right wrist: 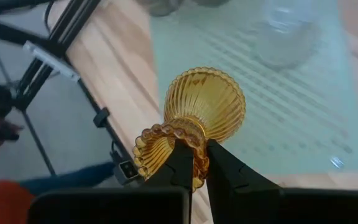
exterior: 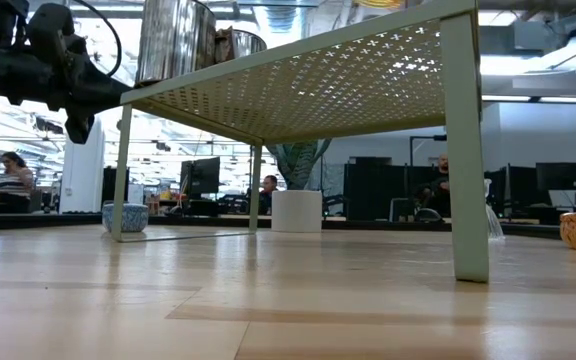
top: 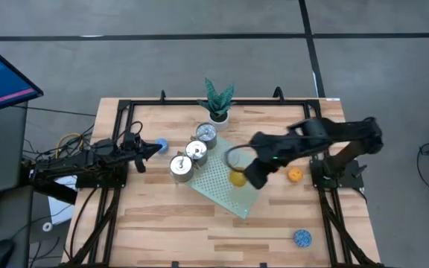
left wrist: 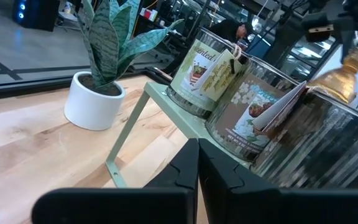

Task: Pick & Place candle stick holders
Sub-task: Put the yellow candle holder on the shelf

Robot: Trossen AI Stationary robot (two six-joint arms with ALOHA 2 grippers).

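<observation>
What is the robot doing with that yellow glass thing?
The right end effector is shut on an amber glass candle holder, holding it by its top rim above the pale green rack. Three shiny silver holders already stand on the rack. An orange holder and a blue one sit on the table to the right. The left end effector waits, shut, at the table's left side beside another blue holder. A plant stands behind the rack.

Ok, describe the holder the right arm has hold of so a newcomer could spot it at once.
Start at the pale green perforated stand mid-table. Over its right side, the right end effector pinches an amber glass holder by its beaded top rim. Its ribbed golden cup sets it apart from the three silver tins and the blue holders.
</observation>
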